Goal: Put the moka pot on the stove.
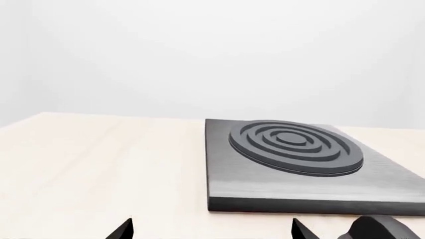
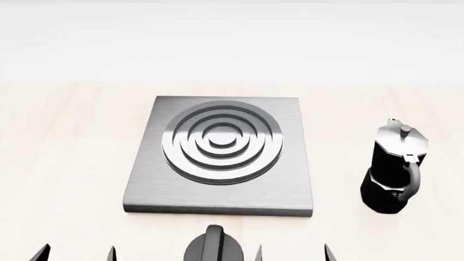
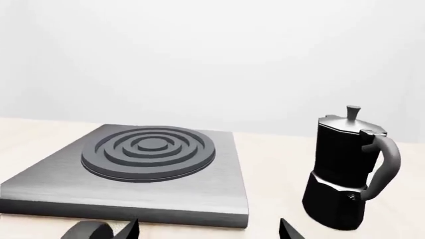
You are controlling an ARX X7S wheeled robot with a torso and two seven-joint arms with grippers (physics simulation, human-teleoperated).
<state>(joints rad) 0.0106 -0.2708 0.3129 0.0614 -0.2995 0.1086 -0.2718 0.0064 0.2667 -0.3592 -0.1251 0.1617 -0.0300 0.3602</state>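
None of the task is done yet, as far as I can judge: the moka pot (image 2: 394, 167) stands upright on the table (image 2: 65, 163) at the right of the head view, well apart from the stove (image 2: 221, 155), which lies flat in the middle of that frame with its ring burner bare. The pot's curved handle faces the lower edge of the frame, towards me, and its silver lid is closed. My right end effector (image 3: 209, 228) shows only as two dark fingertips at the bottom edge of the right wrist view, spread wide with nothing between them, the pot just beyond and to the right of them. My left end effector (image 1: 212, 229) is likewise spread wide and holds nothing, its tips at the bottom of the left wrist view with the stove ahead. A squat black knob (image 2: 214, 244) sits at the lower centre of the head view, in front of the stove. Everything remains: reaching the pot, gripping it, lifting it across and setting it on the burner.
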